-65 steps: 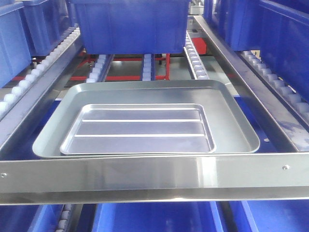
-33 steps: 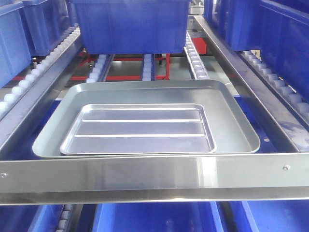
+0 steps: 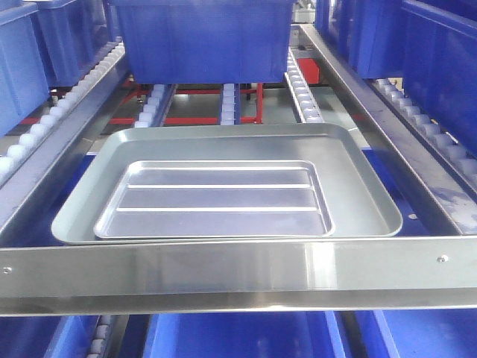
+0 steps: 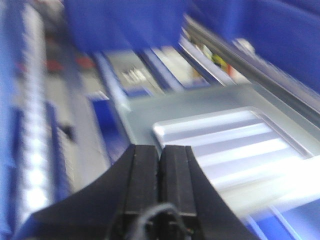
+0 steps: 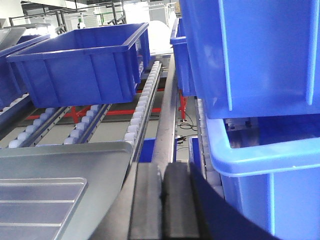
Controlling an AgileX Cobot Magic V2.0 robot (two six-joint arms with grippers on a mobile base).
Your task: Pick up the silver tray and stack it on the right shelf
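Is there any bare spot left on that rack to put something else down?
Some. The grey tray has bare floor right of the silver tray, and a strip behind it. Open rollers lie between the grey tray and the blue bin. Bins crowd both sides.

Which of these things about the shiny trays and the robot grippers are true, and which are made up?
1. The silver tray lies inside a larger grey tray. True.
2. The left gripper is holding the silver tray. False: it is shut on nothing, with the tray beyond its tips.
3. A blue bin sits on the rollers behind the trays. True.
4. The silver tray has a smooth flat floor. False: two raised ribs run along it.
5. The right gripper is wide open. False: its fingers are pressed together.
6. The shelf's front bar runs in front of the trays. True.
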